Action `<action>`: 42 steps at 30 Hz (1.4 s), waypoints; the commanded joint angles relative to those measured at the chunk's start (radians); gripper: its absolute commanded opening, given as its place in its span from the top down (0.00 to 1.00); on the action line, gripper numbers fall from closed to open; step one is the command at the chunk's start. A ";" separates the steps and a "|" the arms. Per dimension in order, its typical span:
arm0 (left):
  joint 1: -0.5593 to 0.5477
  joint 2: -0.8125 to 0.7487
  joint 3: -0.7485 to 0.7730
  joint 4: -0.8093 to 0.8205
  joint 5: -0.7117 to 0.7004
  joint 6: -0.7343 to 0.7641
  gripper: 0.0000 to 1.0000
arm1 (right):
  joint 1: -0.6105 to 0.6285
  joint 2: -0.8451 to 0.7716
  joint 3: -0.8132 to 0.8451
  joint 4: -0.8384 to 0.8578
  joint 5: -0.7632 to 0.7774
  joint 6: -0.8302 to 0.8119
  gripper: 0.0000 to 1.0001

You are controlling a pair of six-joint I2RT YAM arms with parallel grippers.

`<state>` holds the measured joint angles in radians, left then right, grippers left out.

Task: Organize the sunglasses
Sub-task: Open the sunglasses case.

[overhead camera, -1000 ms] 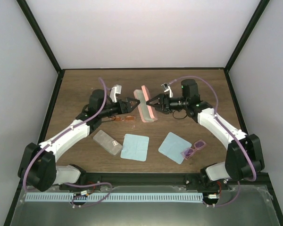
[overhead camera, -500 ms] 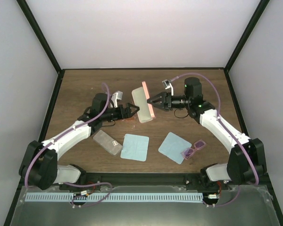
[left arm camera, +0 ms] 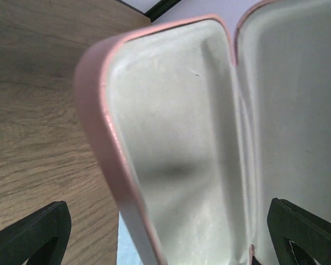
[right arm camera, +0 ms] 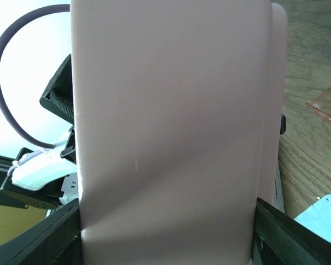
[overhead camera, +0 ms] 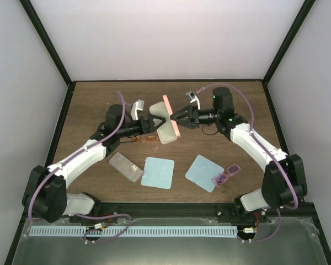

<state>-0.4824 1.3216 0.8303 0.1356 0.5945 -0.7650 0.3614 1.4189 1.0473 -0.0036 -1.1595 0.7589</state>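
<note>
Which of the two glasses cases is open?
The pink case: its two halves gape and the cream lining shows. The grey case, beside a blue cloth, lies shut.

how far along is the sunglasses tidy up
Early. Done: the pink oblong case is open, cream lining showing. In hand: the right gripper clamps it, the left gripper at its lid. Remaining: the orange wire-framed sunglasses and purple translucent sunglasses lie on the wooden table, uncased.
</note>
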 commanded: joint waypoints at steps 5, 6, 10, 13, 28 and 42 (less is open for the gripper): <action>0.001 -0.009 0.045 0.023 0.012 -0.010 0.00 | -0.003 0.066 0.076 0.104 -0.095 0.098 0.39; 0.001 -0.012 0.045 0.019 0.007 -0.008 0.03 | -0.003 0.073 0.078 0.099 -0.096 0.094 0.39; 0.000 -0.020 0.060 -0.053 -0.052 0.015 0.19 | -0.003 0.095 0.076 0.067 -0.105 0.077 0.39; 0.001 -0.029 0.060 -0.084 -0.075 0.033 0.26 | -0.002 0.101 0.065 0.063 -0.105 0.065 0.39; 0.001 -0.065 0.052 -0.135 -0.118 0.029 0.65 | -0.003 0.178 0.071 0.023 -0.122 -0.008 0.27; 0.001 -0.057 0.049 -0.154 -0.104 0.046 0.23 | -0.004 0.213 0.113 -0.004 -0.162 -0.061 0.37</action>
<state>-0.4767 1.2865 0.8623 -0.0391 0.4675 -0.7307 0.3603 1.6299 1.1042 0.0002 -1.3022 0.7124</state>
